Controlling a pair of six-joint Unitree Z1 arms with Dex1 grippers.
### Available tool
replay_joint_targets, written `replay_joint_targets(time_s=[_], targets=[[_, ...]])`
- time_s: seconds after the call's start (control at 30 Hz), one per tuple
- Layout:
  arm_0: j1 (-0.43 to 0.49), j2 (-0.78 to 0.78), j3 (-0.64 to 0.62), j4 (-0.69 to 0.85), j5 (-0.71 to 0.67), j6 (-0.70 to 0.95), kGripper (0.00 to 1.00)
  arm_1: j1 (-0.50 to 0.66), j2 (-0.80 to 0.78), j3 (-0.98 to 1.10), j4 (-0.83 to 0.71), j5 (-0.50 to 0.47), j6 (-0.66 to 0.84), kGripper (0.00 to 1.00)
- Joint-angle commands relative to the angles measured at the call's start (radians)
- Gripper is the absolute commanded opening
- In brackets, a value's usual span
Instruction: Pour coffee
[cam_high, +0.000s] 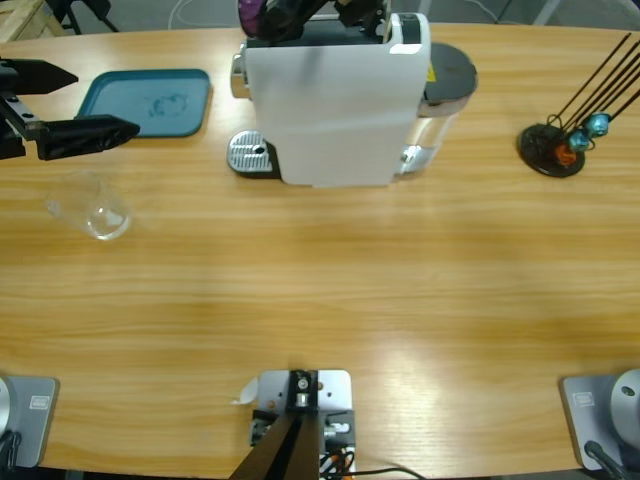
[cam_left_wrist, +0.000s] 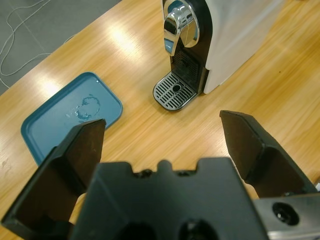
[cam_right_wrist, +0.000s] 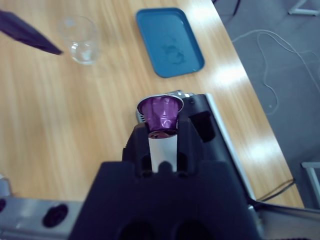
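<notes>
Overhead, the right gripper (cam_right_wrist: 162, 131) pinches a glossy purple capsule (cam_right_wrist: 161, 114) above the boxy white coffee machine (cam_high: 335, 100). The left gripper (cam_high: 75, 105), jaws spread wide, hovers between a rounded teal tray (cam_high: 145, 101) and an empty clear glass (cam_high: 100, 207); no coffee is visible

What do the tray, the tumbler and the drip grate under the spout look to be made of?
The tray looks like matte teal plastic: even colour, soft rounded rim. The tumbler is clear, probably glass, since the wood grain shows through it, though clear plastic can't be ruled out. The drip grate looks like shiny metal or chromed plastic, silvery with slots.
</notes>
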Motion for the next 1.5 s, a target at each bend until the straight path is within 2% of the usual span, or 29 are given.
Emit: replay_joint_targets(time_s=[0.03, 0.47, 0.77, 1.5], targets=[[0.012, -0.030, 0.046, 0.016, -0.004, 0.002, 1.000, 0.010, 0.105, -0.033, 0.003, -0.114, -0.022, 0.000], [0.012, -0.035, 0.064, 0.015, -0.013, 0.002, 1.000, -0.051, 0.121, -0.020, -0.026, -0.105, -0.008, 0.000], [0.012, -0.018, 0.064, 0.014, -0.017, -0.003, 1.000, -0.044, 0.120, -0.011, -0.028, -0.043, 0.000, 0.000], [0.027, -0.033, 0.077, 0.015, -0.017, -0.021, 0.996, -0.044, 0.103, 0.056, -0.047, -0.050, 0.023, 0.000]])
